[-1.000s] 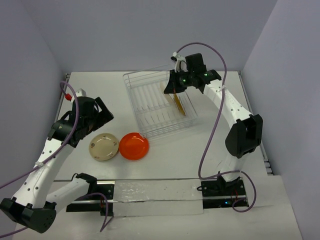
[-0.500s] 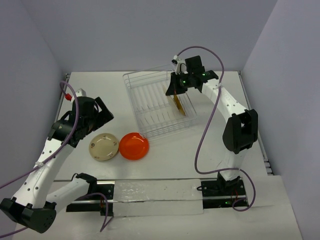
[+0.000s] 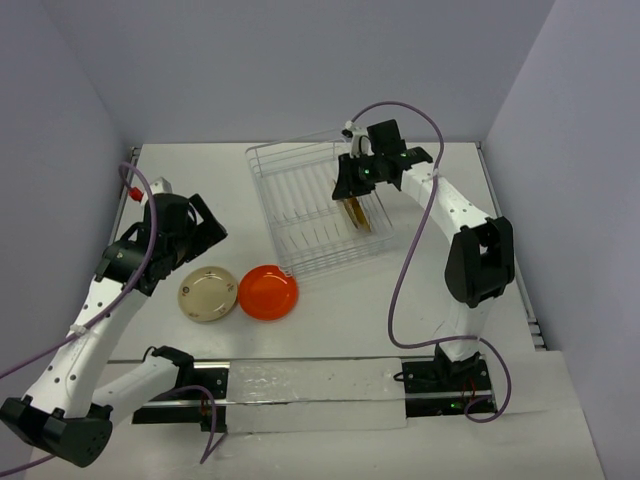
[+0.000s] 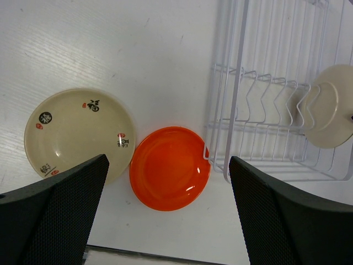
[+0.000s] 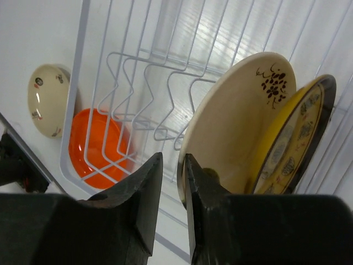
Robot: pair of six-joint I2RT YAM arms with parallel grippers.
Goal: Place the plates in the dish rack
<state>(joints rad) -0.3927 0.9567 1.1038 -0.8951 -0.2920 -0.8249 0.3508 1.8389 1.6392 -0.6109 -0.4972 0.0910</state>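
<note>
Two right fingers [image 5: 138, 210] ajar beside plate [image 5: 231, 132]

Colour on a white table [image 4: 110, 44]: a plain bright orange-red plate [image 4: 170, 168] and a cream plate [image 4: 77, 130] dotted with small black and red markings. In the white-wire dish rack [image 3: 290, 200], a second cream plate [image 5: 231, 127] bears a dark brown floral sprig, and a mustard-yellow plate [image 5: 288, 142] shows a dark rim and pale patterned panels. The white arms [image 3: 90, 330] have black joints and purple cables [image 3: 408, 270].
</note>
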